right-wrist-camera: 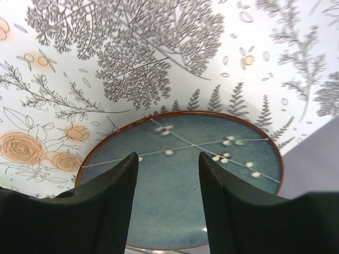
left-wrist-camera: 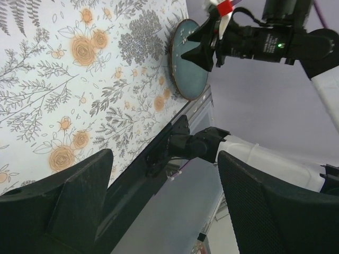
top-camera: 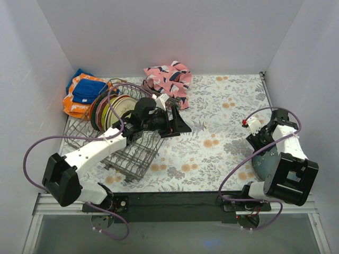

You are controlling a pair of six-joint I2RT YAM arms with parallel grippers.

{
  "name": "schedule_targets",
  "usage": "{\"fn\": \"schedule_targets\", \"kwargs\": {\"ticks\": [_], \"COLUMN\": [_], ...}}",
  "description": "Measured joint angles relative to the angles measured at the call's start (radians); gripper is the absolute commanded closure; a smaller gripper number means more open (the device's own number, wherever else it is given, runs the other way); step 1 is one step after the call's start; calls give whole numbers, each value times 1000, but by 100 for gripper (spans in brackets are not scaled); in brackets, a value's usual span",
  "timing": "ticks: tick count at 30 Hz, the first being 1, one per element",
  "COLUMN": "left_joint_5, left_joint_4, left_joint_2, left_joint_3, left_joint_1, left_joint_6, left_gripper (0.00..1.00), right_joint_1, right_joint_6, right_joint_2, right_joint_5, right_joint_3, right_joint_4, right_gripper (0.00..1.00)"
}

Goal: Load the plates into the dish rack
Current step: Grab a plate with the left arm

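Observation:
The grey wire dish rack (top-camera: 133,159) stands at the left with several plates (top-camera: 112,108) upright in its far end. A blue plate with a brown rim (top-camera: 263,164) lies flat at the table's near right edge; it also shows in the right wrist view (right-wrist-camera: 180,185) and in the left wrist view (left-wrist-camera: 188,61). My right gripper (top-camera: 258,140) (right-wrist-camera: 167,159) is open and hovers just above that plate, one finger on each side of its middle. My left gripper (top-camera: 177,124) (left-wrist-camera: 164,201) is open and empty, just right of the rack, pointing toward the right arm.
A pink patterned cloth (top-camera: 169,79) lies at the back middle. Orange and blue cloths (top-camera: 82,95) are piled at the back left behind the rack. White walls close in the left, back and right sides. The right gripper shows in the left wrist view (left-wrist-camera: 212,47).

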Motion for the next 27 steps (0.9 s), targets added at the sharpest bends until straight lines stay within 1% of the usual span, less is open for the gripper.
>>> {"fn": "schedule_targets", "kwargs": {"ticks": [6, 13, 16, 17, 18, 20, 23, 27], "left_joint_5": [4, 6, 5, 6, 6, 6, 10, 18], "left_joint_4": [72, 115, 138, 145, 152, 165, 178, 182], "left_joint_2": [91, 127, 127, 127, 127, 130, 142, 151], "left_joint_3": [0, 0, 0, 0, 0, 0, 0, 0], "left_joint_1": [-53, -93, -104, -106, -109, -115, -122, -125], "left_joint_6": [-32, -48, -56, -59, -60, -64, -69, -69], "left_gripper": [22, 22, 22, 22, 22, 22, 22, 22], "right_joint_1": [0, 0, 0, 0, 0, -2, -29, -103], "right_joint_6": [43, 76, 86, 93, 95, 99, 66, -64], "right_joint_2": [-27, -80, -101, -106, -107, -104, -64, 107], "right_joint_5": [-53, -92, -94, -93, -92, -79, -68, -75], "right_joint_3": [71, 71, 51, 42, 38, 35, 55, 203], "right_joint_4": [-12, -28, -34, -35, -37, -40, -44, -113], "right_gripper": [43, 39, 35, 32, 27, 23, 22, 21]}}
